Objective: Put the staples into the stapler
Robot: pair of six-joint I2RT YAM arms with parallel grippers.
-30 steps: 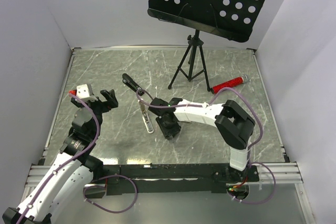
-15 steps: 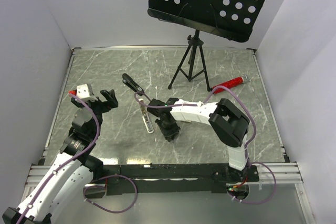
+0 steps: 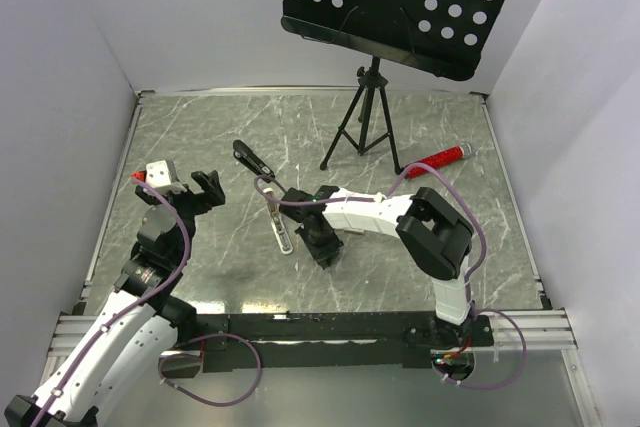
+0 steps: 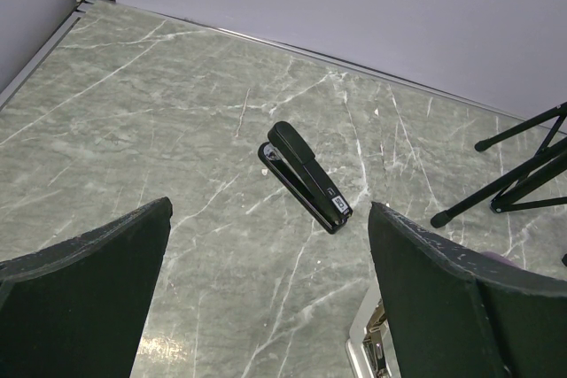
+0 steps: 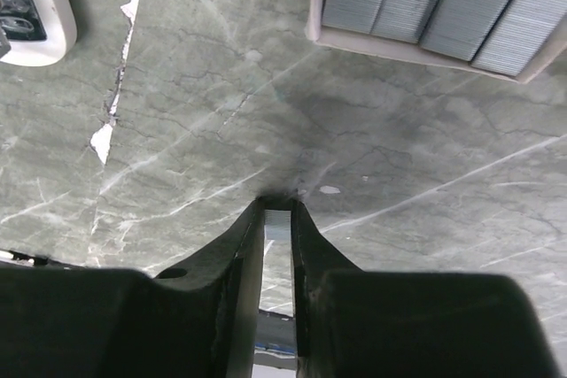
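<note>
Lying on the table [image 3: 430,127], the stapler [image 4: 306,177] sits folded open just beside the right end effector [image 3: 323,247], whose fingers look pinched on a thin strip of staples [image 5: 277,223]. The left end effector [image 4: 266,219] hangs spread wide, well apart. With so slim an edge grip, the strip could twist, slip or snap when lifted.

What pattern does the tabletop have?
The tabletop is grey-green marble with white veins. It shows best in the left wrist view.
</note>
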